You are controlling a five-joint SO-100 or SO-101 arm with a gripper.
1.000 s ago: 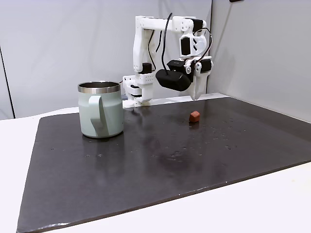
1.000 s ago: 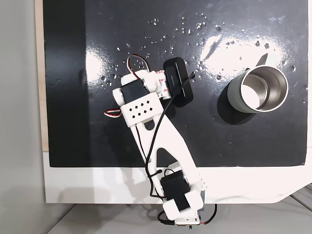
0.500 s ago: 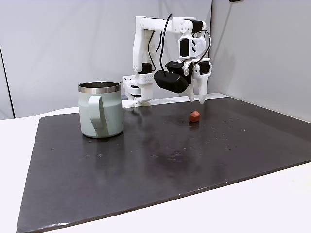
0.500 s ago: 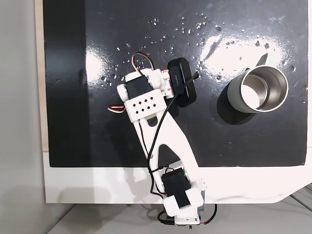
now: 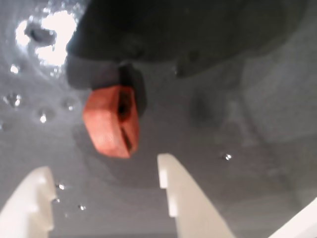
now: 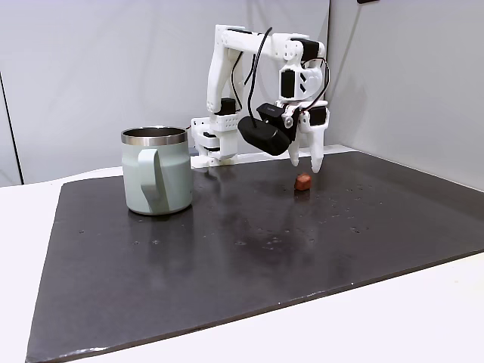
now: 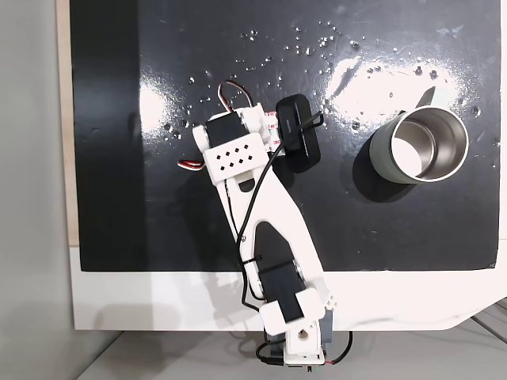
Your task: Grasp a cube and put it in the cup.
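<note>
The hand [image 6: 305, 164] hangs half open just above the cube [image 6: 303, 181], so it should drop straight, straddle it squarely, then squeeze gently.

Brick-red cube [image 6: 303, 181] on slab, green steel-rimmed cup [image 6: 156, 171] upright
</note>
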